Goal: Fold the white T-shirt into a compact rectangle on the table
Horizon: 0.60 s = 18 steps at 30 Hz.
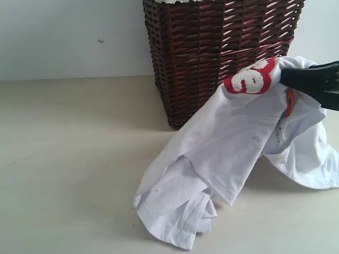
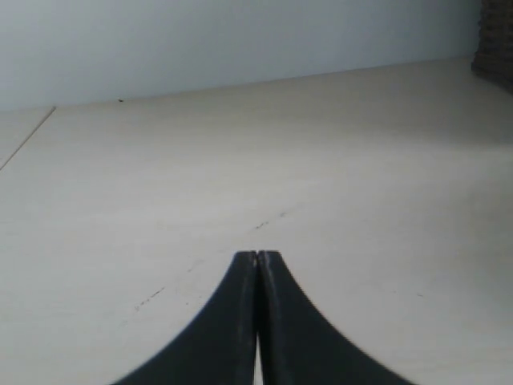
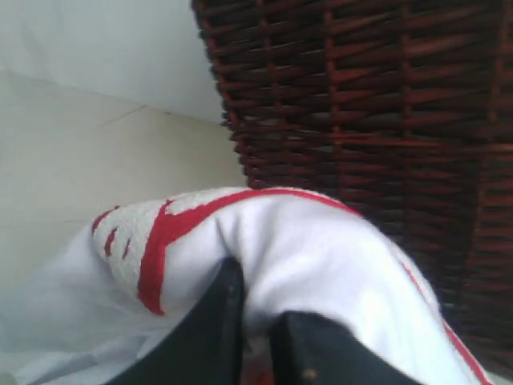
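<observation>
Trailing onto the near table (image 1: 69, 159), the shirt's (image 1: 212, 159) lower end lies crumpled. The rest slants up rightward to the right gripper (image 1: 285, 78), clamped on bunched cloth with red-edged lettering, just before the basket (image 1: 212, 47). Left gripper (image 2: 257, 258): jaws pressed together, nothing between, above table. Basket far, centre-right; pale wall (image 1: 69, 37) behind.
</observation>
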Each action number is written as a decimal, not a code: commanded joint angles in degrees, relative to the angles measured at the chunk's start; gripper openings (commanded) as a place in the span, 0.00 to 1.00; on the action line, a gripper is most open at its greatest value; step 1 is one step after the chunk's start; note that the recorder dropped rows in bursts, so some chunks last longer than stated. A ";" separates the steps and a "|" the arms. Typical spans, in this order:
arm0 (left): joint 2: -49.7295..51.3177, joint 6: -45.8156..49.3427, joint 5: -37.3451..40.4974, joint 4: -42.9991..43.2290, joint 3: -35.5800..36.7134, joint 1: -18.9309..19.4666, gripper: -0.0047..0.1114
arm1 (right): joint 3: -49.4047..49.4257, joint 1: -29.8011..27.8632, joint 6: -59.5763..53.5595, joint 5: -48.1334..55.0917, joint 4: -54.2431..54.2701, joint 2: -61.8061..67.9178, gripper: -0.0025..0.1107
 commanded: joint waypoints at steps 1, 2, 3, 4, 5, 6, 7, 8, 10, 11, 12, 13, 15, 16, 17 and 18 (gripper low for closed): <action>-0.35 0.06 -0.32 -0.19 -0.03 -0.28 0.04 | 0.12 -0.07 -1.07 -6.25 0.03 1.09 0.02; -0.35 0.06 -0.32 -0.19 -0.03 -0.28 0.04 | 0.12 -0.07 -1.07 -7.17 -0.80 1.73 0.02; -0.35 0.06 -0.32 -0.19 -0.03 -0.28 0.04 | 0.12 -0.07 -1.07 -8.11 -1.53 2.44 0.02; -0.35 0.06 -0.32 -0.19 -0.03 -0.28 0.04 | 0.12 -0.07 -1.07 -9.27 -2.34 3.13 0.02; -0.35 0.06 -0.32 -0.19 -0.03 -0.28 0.04 | 0.12 -0.07 -1.07 -10.29 -2.72 3.63 0.04; -0.35 0.06 -0.32 -0.19 -0.03 -0.28 0.04 | 0.12 -0.07 -1.07 -11.30 -3.02 4.32 0.06; -0.35 0.06 -0.32 -0.19 -0.03 -0.28 0.04 | 0.12 -0.07 -1.07 -12.29 -3.02 4.98 0.10; -0.35 0.06 -0.32 -0.19 -0.03 -0.28 0.04 | 0.12 -0.07 -1.07 -12.79 -2.69 5.54 0.14; -0.35 0.06 -0.32 -0.19 -0.03 -0.28 0.04 | 0.12 -0.07 -1.07 -13.72 -1.44 7.01 0.25; -0.35 0.06 -0.32 -0.19 -0.03 -0.28 0.04 | 0.02 -0.07 -1.07 -14.00 -0.81 7.75 0.30; -0.35 0.06 -0.32 -0.19 -0.03 -0.28 0.04 | 0.02 -0.07 -1.18 -14.29 0.18 8.44 0.36; -0.35 0.06 -0.32 -0.19 -0.03 -0.28 0.04 | 0.02 -0.07 -1.19 -14.31 1.31 9.10 0.41; -0.35 0.06 -0.32 -0.19 -0.03 -0.28 0.04 | 0.02 -0.07 -1.19 -14.31 1.88 9.91 0.48; -0.35 0.06 -0.32 -0.19 -0.03 -0.28 0.04 | 0.02 -0.07 -1.19 -14.18 1.88 10.14 0.50; -0.35 0.06 -0.32 -0.19 -0.03 -0.28 0.04 | 0.02 -0.07 -1.19 -14.19 1.64 10.12 0.51; -0.35 0.06 -0.32 -0.19 -0.03 -0.28 0.04 | 0.02 -0.07 -0.55 -14.06 1.16 10.12 0.51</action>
